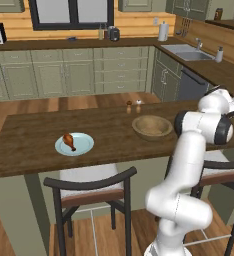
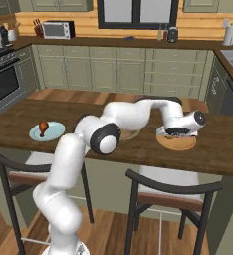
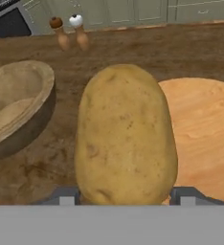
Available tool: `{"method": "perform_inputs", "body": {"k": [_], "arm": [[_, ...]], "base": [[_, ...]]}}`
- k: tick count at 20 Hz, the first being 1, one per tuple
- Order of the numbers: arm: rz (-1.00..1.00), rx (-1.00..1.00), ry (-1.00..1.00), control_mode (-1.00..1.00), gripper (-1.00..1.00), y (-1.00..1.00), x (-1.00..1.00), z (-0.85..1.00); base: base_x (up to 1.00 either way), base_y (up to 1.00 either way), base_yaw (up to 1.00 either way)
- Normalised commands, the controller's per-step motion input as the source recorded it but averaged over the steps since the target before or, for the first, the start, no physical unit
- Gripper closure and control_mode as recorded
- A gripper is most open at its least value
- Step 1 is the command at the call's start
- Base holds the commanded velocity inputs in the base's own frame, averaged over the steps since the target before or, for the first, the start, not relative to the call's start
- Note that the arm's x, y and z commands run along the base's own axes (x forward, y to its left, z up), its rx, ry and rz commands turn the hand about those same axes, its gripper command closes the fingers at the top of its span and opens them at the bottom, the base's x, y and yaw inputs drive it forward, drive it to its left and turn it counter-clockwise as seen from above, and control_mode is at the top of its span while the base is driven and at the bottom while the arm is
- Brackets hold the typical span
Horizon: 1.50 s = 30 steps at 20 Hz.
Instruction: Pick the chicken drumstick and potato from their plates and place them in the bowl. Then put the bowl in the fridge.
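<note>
The wooden bowl (image 1: 152,126) sits on the dark counter (image 1: 34,135), empty. Well to its left lies the pale blue plate (image 1: 74,144) with the chicken drumstick (image 1: 69,140) on it. Just right of the bowl, the gripper (image 3: 124,195) is clamped on the potato (image 3: 125,136), above the edge of the orange plate (image 3: 205,139). Beyond the bowl stand two small shakers (image 3: 69,31).

salt and pepper shakers (image 3: 70,32), chairs (image 1: 91,192), microwave (image 2: 58,29)

- Even, soft rendered light, no glare.
- Faint shadows under the bowl (image 3: 16,110) and potato (image 3: 126,136).
- Hand view soft and blurry up close; base views sharper.
</note>
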Motion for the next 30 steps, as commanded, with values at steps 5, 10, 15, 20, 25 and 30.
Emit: {"method": "perform_inputs", "body": {"k": [5, 10, 15, 20, 25, 30], "arm": [[0.05, 0.06, -0.07, -1.00, 1.00, 0.60, -0.23, 0.56], [0.17, 0.01, 0.15, -1.00, 1.00, 0.87, -0.18, 0.56], [0.16, -0.07, 0.10, -1.00, 1.00, 0.89, -0.01, 0.32], [0.01, -0.23, 0.04, -1.00, 1.00, 0.73, 0.19, -0.22], [0.00, -0.22, 0.18, -1.00, 1.00, 0.58, 0.06, -0.11], [0.00, -0.14, 0.20, -1.00, 1.00, 0.17, 0.26, -0.23]], "base": [[0.00, 0.00, 0.00], [0.00, 0.00, 0.00], [0.00, 0.00, 0.00], [0.00, 0.00, 0.00], [0.00, 0.00, 0.00], [0.00, 0.00, 0.00]]}}
